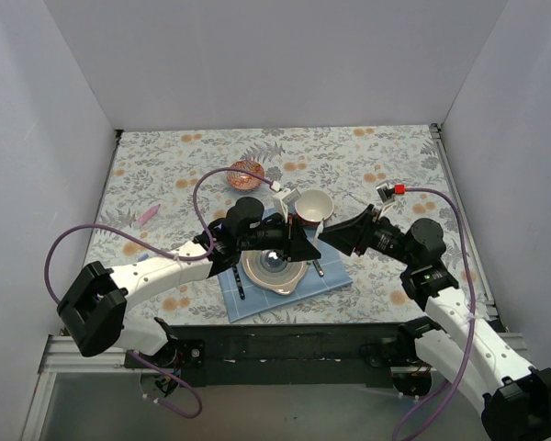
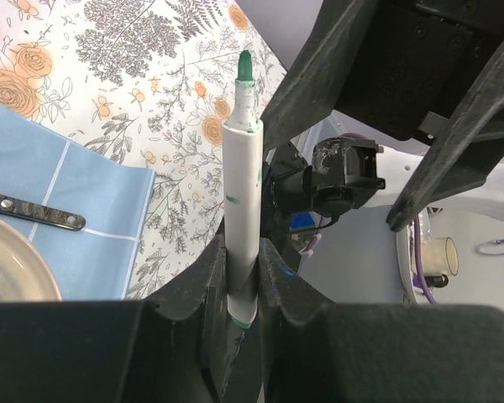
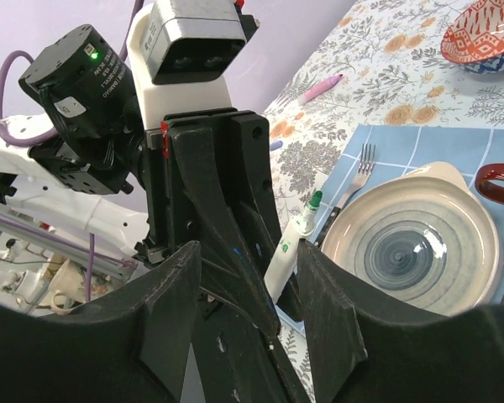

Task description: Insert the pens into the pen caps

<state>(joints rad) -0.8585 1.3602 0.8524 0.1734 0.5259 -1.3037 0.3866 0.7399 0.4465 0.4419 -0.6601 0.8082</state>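
My left gripper (image 2: 244,252) is shut on the lower barrel of a white pen (image 2: 242,185) whose bare green tip points away from it. In the top view the left gripper (image 1: 303,248) hangs over the plate, nose to nose with my right gripper (image 1: 327,232). The right gripper (image 3: 245,252) stands open; the green-tipped pen (image 3: 287,248) and the left fingers lie in the gap between its jaws, with nothing held. Far off at the left a pink pen (image 1: 148,215) (image 3: 319,87) lies on the cloth. A small blue pen cap shows near it.
Below the grippers a striped plate (image 1: 274,271) sits on a blue placemat (image 1: 335,276), with a fork (image 3: 357,172) and a dark-handled knife (image 2: 34,211) beside it. A mug (image 1: 314,206) and a red patterned bowl (image 1: 246,175) stand behind. White walls enclose the table.
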